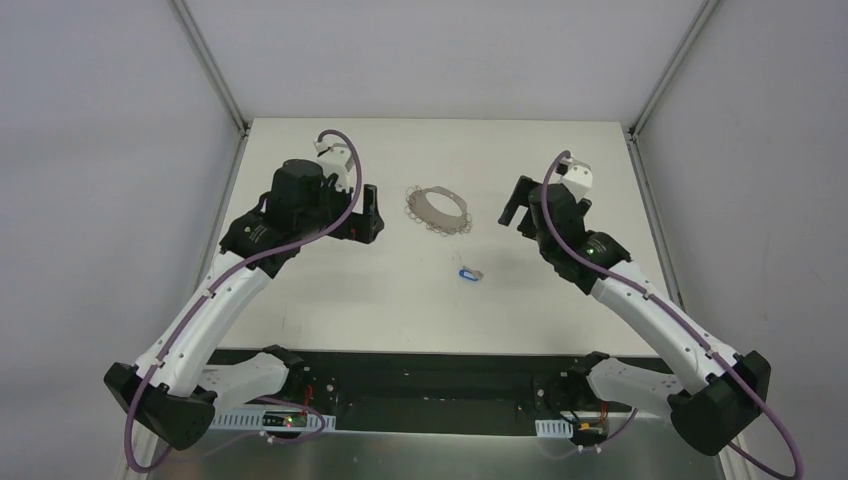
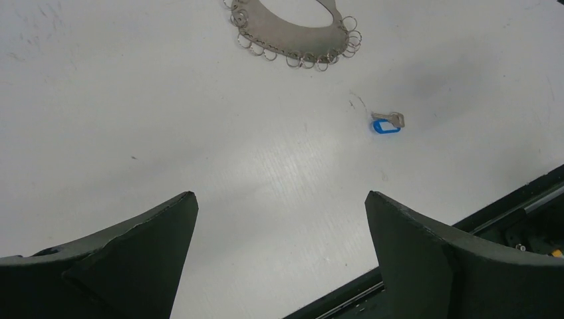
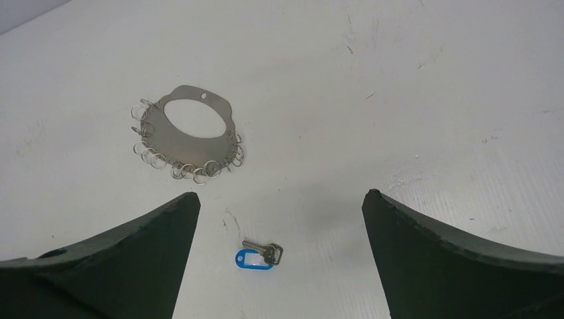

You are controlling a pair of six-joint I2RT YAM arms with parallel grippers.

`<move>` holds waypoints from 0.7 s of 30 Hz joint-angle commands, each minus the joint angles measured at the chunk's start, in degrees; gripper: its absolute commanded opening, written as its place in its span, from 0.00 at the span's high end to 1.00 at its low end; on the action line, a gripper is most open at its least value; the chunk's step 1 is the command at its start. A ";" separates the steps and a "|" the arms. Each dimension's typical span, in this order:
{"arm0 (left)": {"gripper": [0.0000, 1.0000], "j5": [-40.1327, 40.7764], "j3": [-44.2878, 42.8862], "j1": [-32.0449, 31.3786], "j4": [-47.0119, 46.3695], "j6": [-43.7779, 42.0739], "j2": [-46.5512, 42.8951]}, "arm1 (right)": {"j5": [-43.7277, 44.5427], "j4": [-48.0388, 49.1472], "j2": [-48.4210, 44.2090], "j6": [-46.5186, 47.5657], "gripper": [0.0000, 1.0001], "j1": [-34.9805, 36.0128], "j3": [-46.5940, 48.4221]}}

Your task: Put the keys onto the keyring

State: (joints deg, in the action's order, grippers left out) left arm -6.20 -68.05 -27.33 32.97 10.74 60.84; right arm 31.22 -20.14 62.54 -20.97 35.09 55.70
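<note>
Start state, nothing done yet. Keyring lies flat on the table: a metal plate with a big hole and small loops along its rim. One key with a blue tag is visible, flat on the table, on the arm-base side of the keyring and slightly to its right, near it but clearly apart. Right wrist view shows the gap well: keyring above, key below, no contact. Left wrist view shows the same, with the keyring at the top edge and the key off to one side.

Left gripper sits just left of the keyring, fingers spread wide, holding nothing. Right gripper sits right of the keyring, fingers also spread, holding nothing.

Left to do, by my read: grab the key, steady the keyring, thread the key onto a loop. Basically all of it.
</note>
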 commanded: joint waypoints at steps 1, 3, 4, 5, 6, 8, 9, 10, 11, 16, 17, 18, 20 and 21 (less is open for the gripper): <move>0.00 4.67 1.07 0.00 -1.50 2.03 -0.54 | -1.18 -4.95 -1.69 0.90 0.01 0.15 6.31; 0.00 4.69 0.91 0.00 -1.51 2.12 0.20 | -2.31 -6.81 -1.19 3.58 0.01 0.16 7.24; 0.00 4.93 0.89 0.00 -1.51 2.29 0.58 | -1.99 -6.55 -1.38 3.59 0.01 0.15 6.90; 0.00 5.15 0.79 0.00 -1.57 2.54 0.79 | -2.40 -6.09 -1.83 3.89 0.01 0.15 6.46; 0.00 5.56 0.89 0.00 -1.66 2.67 0.98 | -2.85 -5.77 -1.90 4.23 0.01 0.15 6.14; 0.00 5.76 1.18 0.00 -1.96 2.94 1.19 | -2.67 -6.07 -1.48 4.21 0.01 0.12 6.56; 0.00 5.23 1.40 0.00 -2.15 2.93 1.24 | -3.10 -6.66 -0.92 4.28 0.01 0.15 6.98; 0.00 4.82 1.43 0.00 -2.20 2.90 1.28 | -3.63 -7.29 -0.36 4.01 0.01 0.14 7.64; 0.00 4.52 1.43 0.00 -2.21 2.93 1.25 | -4.23 -8.22 0.20 3.42 0.01 0.15 8.30; 0.00 1.83 1.50 0.00 -3.66 5.79 1.90 | -0.98 -9.11 2.09 2.41 0.01 0.22 8.88; 0.00 1.25 1.14 0.00 -3.63 6.61 2.75 | -0.07 -9.65 2.77 2.98 0.01 0.08 9.43; 0.00 0.11 0.76 0.00 -3.62 7.22 3.78 | -0.07 -10.70 3.90 3.72 0.01 0.07 10.22; 0.00 -2.38 0.22 0.00 -3.62 8.51 5.74 | 0.32 -13.10 5.99 3.95 0.01 0.07 11.84; 0.00 -2.76 -0.25 0.00 -3.62 9.20 6.81 | 0.81 -13.89 6.92 3.88 0.01 0.12 12.36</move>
State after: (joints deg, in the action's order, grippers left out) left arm -4.54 -66.61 -27.33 30.74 16.08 64.12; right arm 29.08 -29.78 66.43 -18.06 35.11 63.57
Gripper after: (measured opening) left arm 0.995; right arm 0.990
